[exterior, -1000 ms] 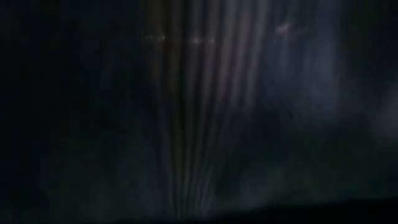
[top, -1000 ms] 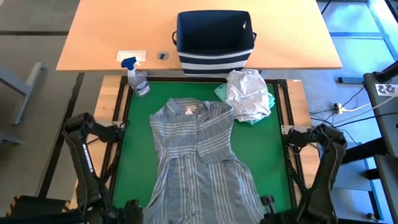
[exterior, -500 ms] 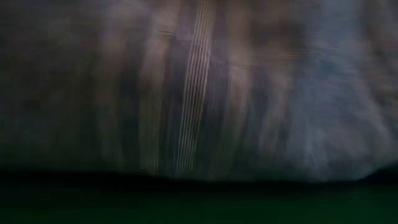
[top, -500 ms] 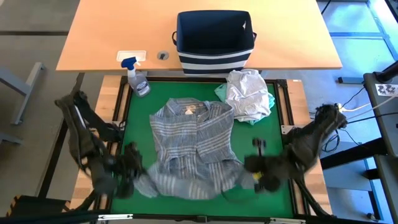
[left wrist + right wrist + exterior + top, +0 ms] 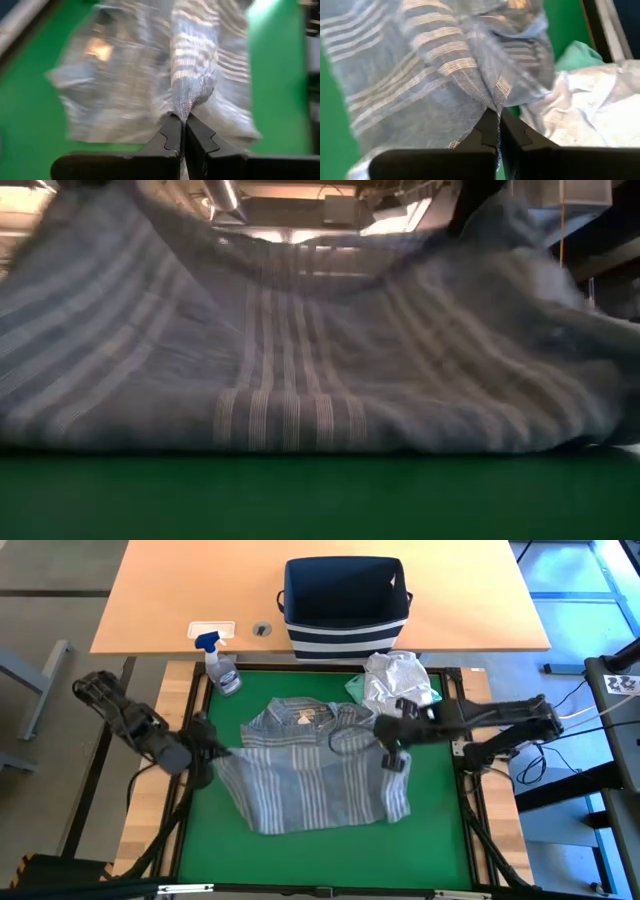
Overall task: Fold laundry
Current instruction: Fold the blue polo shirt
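The grey-blue striped shirt [image 5: 310, 775] lies on the green mat [image 5: 440, 830], collar [image 5: 300, 715] toward the far edge. Its lower part is doubled back over the body, and the fold [image 5: 310, 822] rests on the mat. My left gripper [image 5: 208, 752] is shut on the raised edge at the shirt's left. My right gripper [image 5: 392, 750] is shut on it at the right. In the low view the raised shirt cloth [image 5: 300, 350] spans the picture like a tent. A crumpled white t-shirt [image 5: 400, 685] lies on a mint-teal garment [image 5: 355, 688] at the mat's far right. My left gripper pinches a bunched ridge of the striped cloth [image 5: 182, 107] between its two fingers, at the left end of the raised edge, slanting down from the table's left. The cloth is held above the mat. How many layers are held cannot be told. My right gripper pinches a gathered point of the striped cloth [image 5: 492, 102] between its two fingers, at the right end of the raised edge, slanting down from the table's right. The cloth fans out from the fingers, clear of the mat there.
A navy-and-white striped basket [image 5: 345, 605] stands beyond the mat's far edge on the wooden table, and a spray bottle stands at the mat's far left corner. The white t-shirt [image 5: 580, 110] lies close beside my right gripper. Bare green mat shows along the near edge and both sides.
Both grippers, shut the whole time, have swept from the table's near edge toward the far edge and risen, carrying the shirt's lower end with them. That end has come off the near edge and folded over the body. The collar end has stayed in place.
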